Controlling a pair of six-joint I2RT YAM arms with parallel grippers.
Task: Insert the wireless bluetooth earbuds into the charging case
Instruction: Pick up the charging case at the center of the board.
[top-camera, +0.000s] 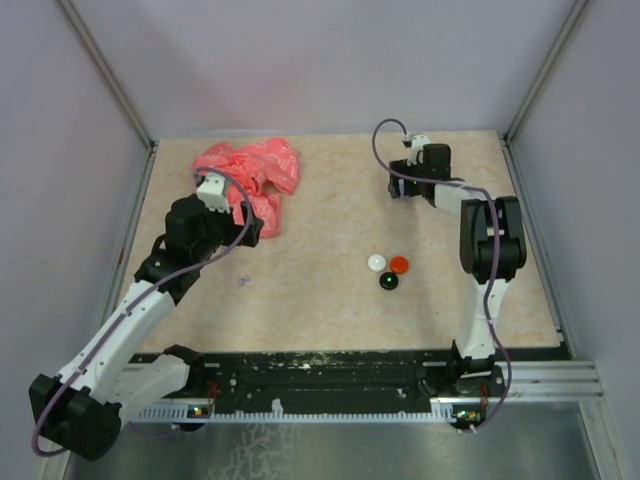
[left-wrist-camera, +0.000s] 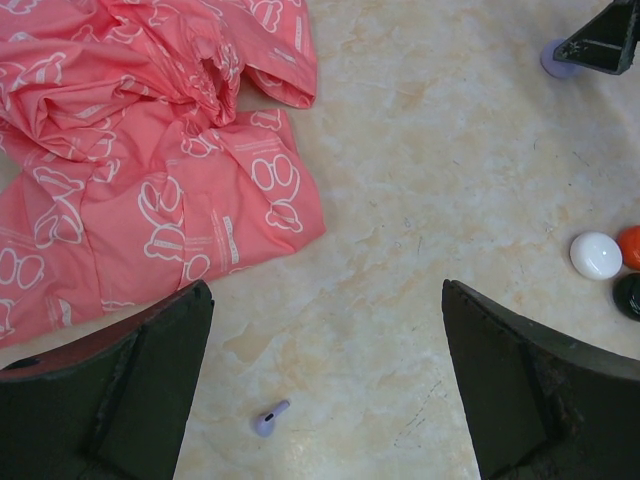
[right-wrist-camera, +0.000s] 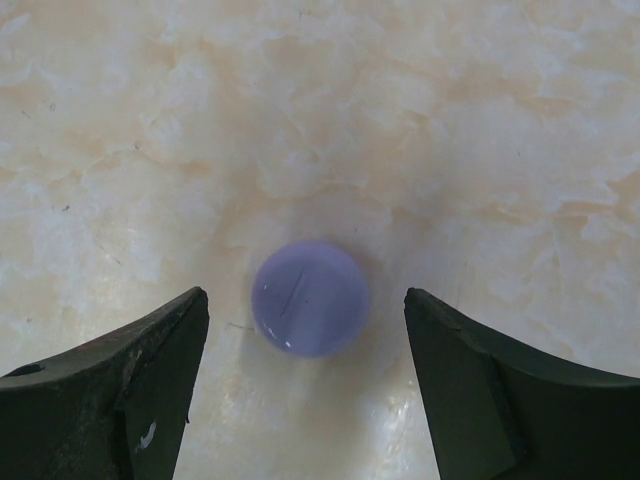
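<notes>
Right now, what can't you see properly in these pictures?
- Top view: right end effector hides the purple disc.
- Top view: purple earbud is only a speck.
- Left wrist view: black disc and red disc are cut by the right edge.
- Top and left wrist views: pink cloth hides anything under it.

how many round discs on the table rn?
4. The white disc, red disc and black disc sit clustered right of centre; the purple disc lies farther back, between the open right gripper's fingers. The pink cloth could hide more.
</notes>
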